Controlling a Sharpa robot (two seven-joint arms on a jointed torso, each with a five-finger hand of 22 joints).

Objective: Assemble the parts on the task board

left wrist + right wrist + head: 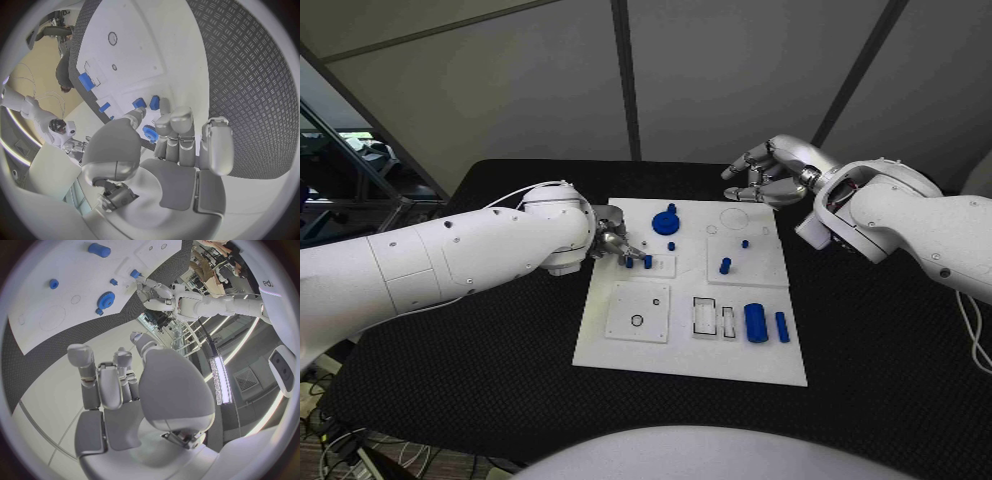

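Both hands differ: left hand (164, 134) closed but empty (over the task board (625, 355)), right hand (764, 172) loosely curled, empty.

The left robot hand (609, 243) is closed but empty, with curled fingers, while the right robot hand (769, 172) hovers empty, fingers loosely curled.

A black table (473, 400) with a fine textured surface is seen beneath the work area. Behind it, grey wall panels (718, 70) are separated by dark vertical seams. Loose cables (336, 440) are visible on the floor beside the table's near left corner.
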